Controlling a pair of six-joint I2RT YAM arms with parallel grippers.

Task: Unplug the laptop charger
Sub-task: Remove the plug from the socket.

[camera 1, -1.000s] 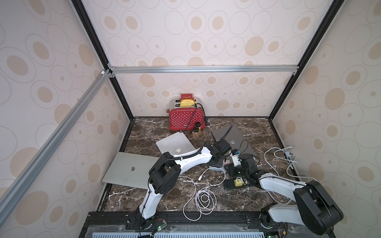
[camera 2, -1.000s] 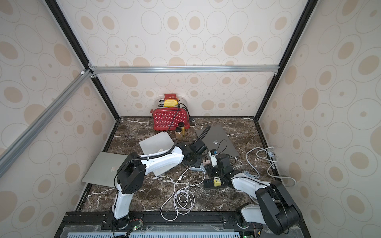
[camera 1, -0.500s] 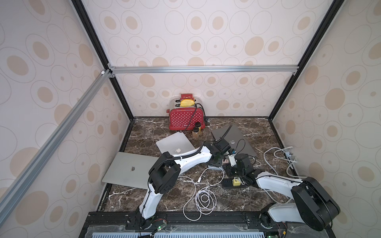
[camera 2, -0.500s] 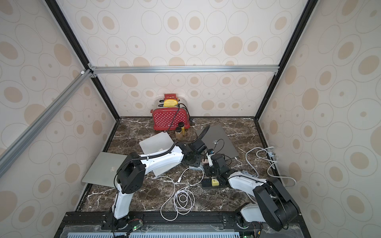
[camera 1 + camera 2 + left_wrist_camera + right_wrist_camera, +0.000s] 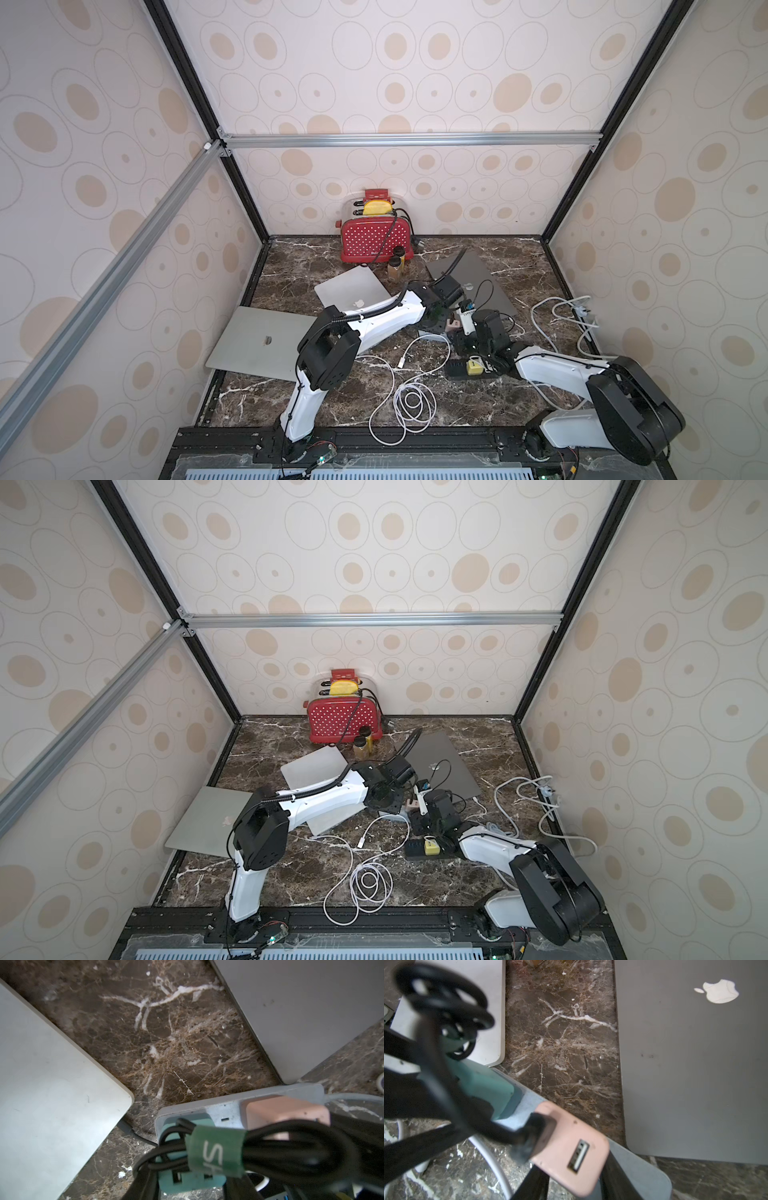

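- Right fingers (image 5: 616,1180) sit on either side of the pink charger (image 5: 571,1142), dark against both its flanks, pinching it.
- That pink charger, a USB port on its face, is seated in a grey power strip (image 5: 207,1105). The strip lies on the bench (image 5: 176,1043) in the gap between two closed laptops.
- Left fingers (image 5: 433,323) are at the same strip, just beside the pink charger. A black cable bundle (image 5: 291,1147) with a green strap (image 5: 216,1151) hangs across the left wrist view. I cannot tell whether these fingers are spread or pinching anything.
- A teal adapter (image 5: 187,1182) sits in the strip next to the pink charger, at the end nearer the silver laptop (image 5: 52,1095).
- The dark grey laptop (image 5: 695,1074) lies on the other side of the strip, lid shut and logo up.
- In both top views the two arms meet near the middle of the bench, wrists close together.
- Nearer the front, under the right arm, a black power strip (image 5: 457,368) carries a yellow plug (image 5: 473,367).
- A white cable (image 5: 411,403) coils loosely ahead of it.
- A second silver laptop (image 5: 262,340) lies shut near the left wall.
- At the back wall stands a red toaster (image 5: 370,243), two small bottles (image 5: 397,266) just beside it.
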